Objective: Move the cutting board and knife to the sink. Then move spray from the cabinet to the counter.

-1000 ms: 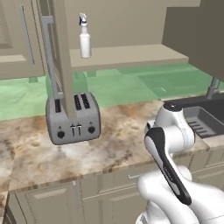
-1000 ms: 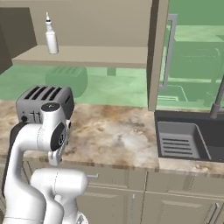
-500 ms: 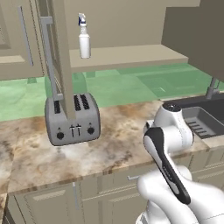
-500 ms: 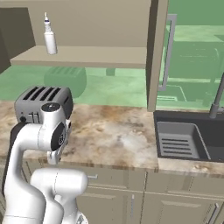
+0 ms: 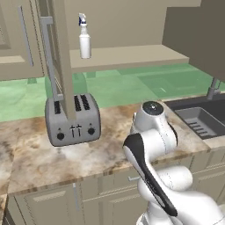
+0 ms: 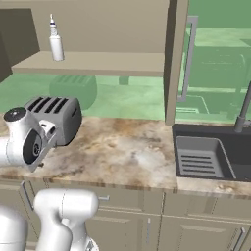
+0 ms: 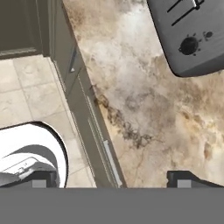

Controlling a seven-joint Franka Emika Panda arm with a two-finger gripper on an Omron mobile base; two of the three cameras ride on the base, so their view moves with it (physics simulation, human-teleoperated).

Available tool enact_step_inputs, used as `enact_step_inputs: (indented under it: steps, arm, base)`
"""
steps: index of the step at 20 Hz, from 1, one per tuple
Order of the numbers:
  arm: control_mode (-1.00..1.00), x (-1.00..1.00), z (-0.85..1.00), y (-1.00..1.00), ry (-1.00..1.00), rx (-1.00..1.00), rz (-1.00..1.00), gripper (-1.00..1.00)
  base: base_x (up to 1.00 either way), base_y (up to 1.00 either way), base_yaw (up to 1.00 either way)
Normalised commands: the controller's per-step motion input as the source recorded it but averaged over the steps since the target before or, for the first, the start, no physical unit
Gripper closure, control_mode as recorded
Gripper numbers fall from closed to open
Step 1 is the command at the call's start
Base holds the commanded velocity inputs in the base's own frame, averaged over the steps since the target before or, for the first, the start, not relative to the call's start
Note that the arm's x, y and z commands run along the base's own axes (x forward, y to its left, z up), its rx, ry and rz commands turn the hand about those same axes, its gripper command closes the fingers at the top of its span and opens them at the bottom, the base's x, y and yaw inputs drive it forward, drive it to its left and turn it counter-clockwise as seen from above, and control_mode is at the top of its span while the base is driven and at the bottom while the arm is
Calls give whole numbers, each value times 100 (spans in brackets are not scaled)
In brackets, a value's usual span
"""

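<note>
Spray first: the slim white bottle with the dark bluish trigger nozzle (image 5: 84, 38) stands upright on the plain beige shelf of the beige wall cabinet (image 5: 132, 55), well toward the shelf's left end, nothing touching it. From the right base camera the same bottle (image 6: 56, 40) sits at the far left of that shelf, above and behind the toaster. One panelled cabinet door (image 5: 61, 61) hangs swung open with its long silver bar handle, edge-on in front of the toaster.

Below, the beige-and-brown marbled stone counter (image 6: 122, 147) runs over beige drawer fronts. On it stands a grey four-slot metal toaster (image 5: 72, 119), dials facing outward. Off to the right, the dark grey rectangular sink (image 6: 215, 157) holds its grey ribbed rack insert (image 6: 198, 161), with the tall grey faucet (image 6: 242, 108) rising behind.

My gripper (image 7: 109, 177) points down over the counter's front edge, fingers spread as wide as they go, one dark tip over the tiled floor side and the other over the stone. Nothing sits between them; I'm holding nothing. The toaster's corner with a dial (image 7: 192, 37) shows well apart from my fingertips.
</note>
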Motion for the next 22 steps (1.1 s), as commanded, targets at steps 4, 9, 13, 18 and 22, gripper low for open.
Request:
enact_step_inputs:
  steps: [4,9,13,18,22]
  arm:
    - [-100,0,79,3,-37,15,-7,-100]
    - [-100,3,74,-29,-42,31,0,-100]
    - [-100,0,87,-21,-37,41,0,-100]
    - [-100,-9,89,1,-30,36,-16,-100]
    - [-100,0,91,0,-14,26,-37,-100]
  base:
    - [0,0,0]
    - [0,0,0]
    - [0,0,0]
    - [0,0,0]
    - [0,0,0]
